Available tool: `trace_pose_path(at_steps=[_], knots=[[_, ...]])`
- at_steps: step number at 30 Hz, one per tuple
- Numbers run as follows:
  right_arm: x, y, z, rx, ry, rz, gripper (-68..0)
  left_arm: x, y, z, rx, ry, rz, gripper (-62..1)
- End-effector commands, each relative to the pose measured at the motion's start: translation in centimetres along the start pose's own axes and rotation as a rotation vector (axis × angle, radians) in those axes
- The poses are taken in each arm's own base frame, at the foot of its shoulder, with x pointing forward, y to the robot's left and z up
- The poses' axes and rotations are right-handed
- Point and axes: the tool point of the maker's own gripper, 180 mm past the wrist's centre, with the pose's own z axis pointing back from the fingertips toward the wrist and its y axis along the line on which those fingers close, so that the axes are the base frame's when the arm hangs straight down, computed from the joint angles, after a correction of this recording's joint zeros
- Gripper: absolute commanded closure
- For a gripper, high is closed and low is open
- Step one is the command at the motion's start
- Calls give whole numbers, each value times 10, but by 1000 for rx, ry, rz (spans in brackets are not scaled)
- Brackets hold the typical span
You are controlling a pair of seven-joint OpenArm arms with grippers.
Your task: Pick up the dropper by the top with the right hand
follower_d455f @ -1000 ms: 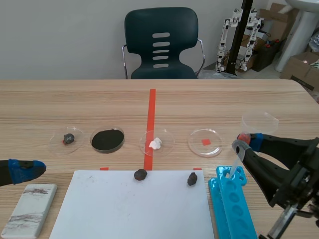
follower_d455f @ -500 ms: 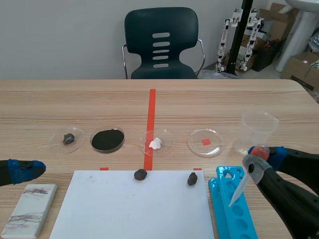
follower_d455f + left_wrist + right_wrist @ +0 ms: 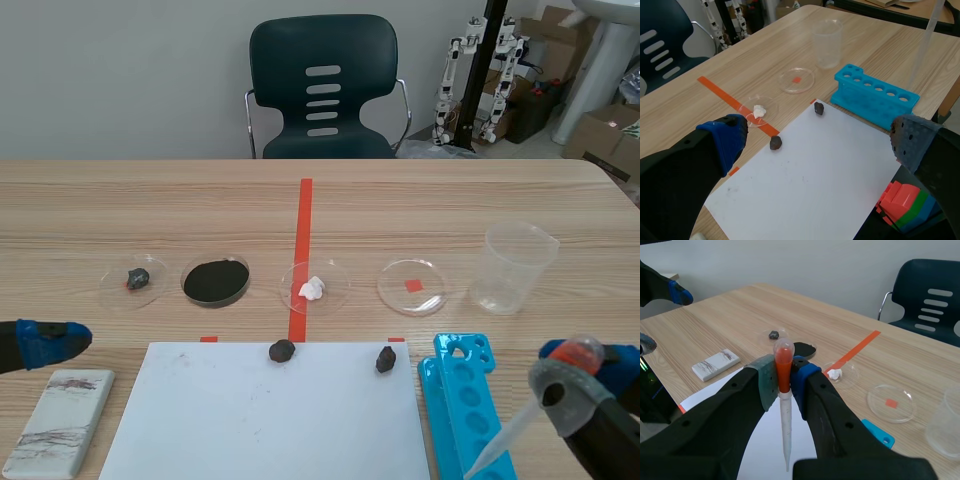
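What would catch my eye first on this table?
The right tool at the table's near right grips a dropper by its orange bulb, tip down near a bright blue rack. Beyond the white sheet, a dish of black powder stands out among clear dishes.

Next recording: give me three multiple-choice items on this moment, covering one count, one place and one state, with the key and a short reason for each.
1. Round dishes in the row:
A. two
B. four
C. six

2. The beaker stands:
A. among the dishes
B. on the table beyond the blue rack
C. on top of the rack

3. The right hand is:
A. open
B. shut on nothing
C. shut on the dropper at its red bulb

Key:
1 B: the scene view shows four dishes side by side.
2 B: it stands on bare wood past the rack's far end.
3 C: both pads press the bulb.
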Motion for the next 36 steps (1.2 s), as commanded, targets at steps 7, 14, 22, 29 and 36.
trace_pose_path(at_steps=[7, 14, 22, 29, 36], knots=[[4, 4, -2, 27, -10, 27, -64, 8, 1, -2, 8, -32, 7, -598], [4, 4, -2, 29, -8, 29, -64, 8, 1, -2, 8, -32, 7, -598], [4, 4, -2, 29, -9, 29, -64, 8, 1, -2, 8, -32, 7, -598], [4, 4, -2, 29, -9, 29, -64, 8, 1, -2, 8, -32, 7, -598], [4, 4, -2, 29, -9, 29, -64, 8, 1, -2, 8, -32, 7, -598]])
